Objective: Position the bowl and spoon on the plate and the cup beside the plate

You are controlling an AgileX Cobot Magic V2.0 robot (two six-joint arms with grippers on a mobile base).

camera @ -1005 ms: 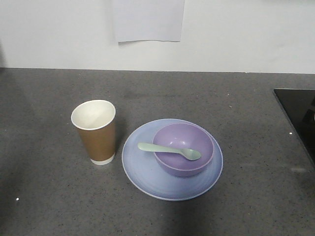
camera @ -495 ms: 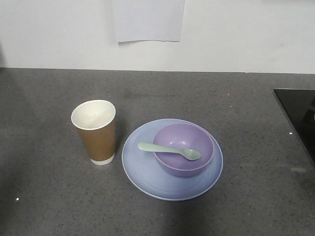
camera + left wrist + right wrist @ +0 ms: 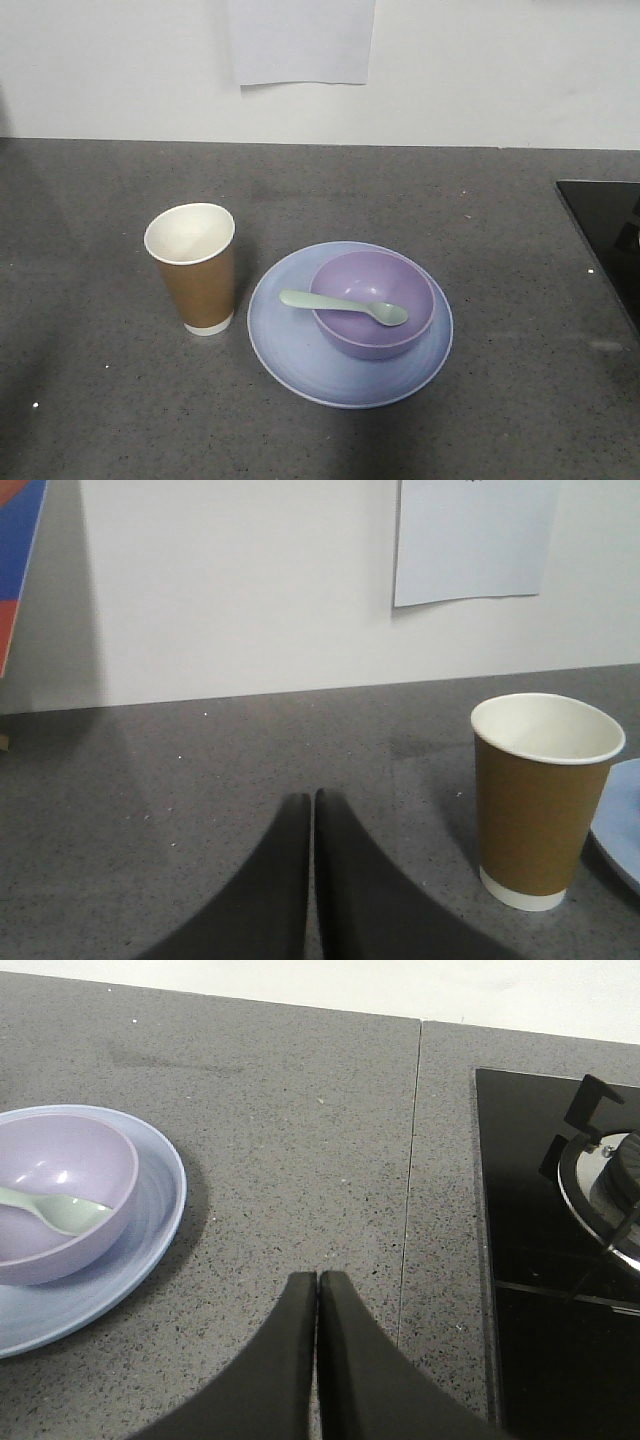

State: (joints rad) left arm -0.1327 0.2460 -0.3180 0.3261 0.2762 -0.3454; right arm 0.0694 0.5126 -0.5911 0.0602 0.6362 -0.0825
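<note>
Arrangement looks complete: spoon [image 3: 343, 306] in bowl [image 3: 372, 303] on plate [image 3: 290, 345], cup [image 3: 193, 267] beside; both end effectors clenched, empty; retract clear.

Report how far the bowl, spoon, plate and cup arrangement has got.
It looks complete. The bowl sits on the plate, the spoon rests across the bowl's rim, and the cup stands upright beside the plate. The left gripper and right gripper are shut and empty. Nothing visible remains.
</note>
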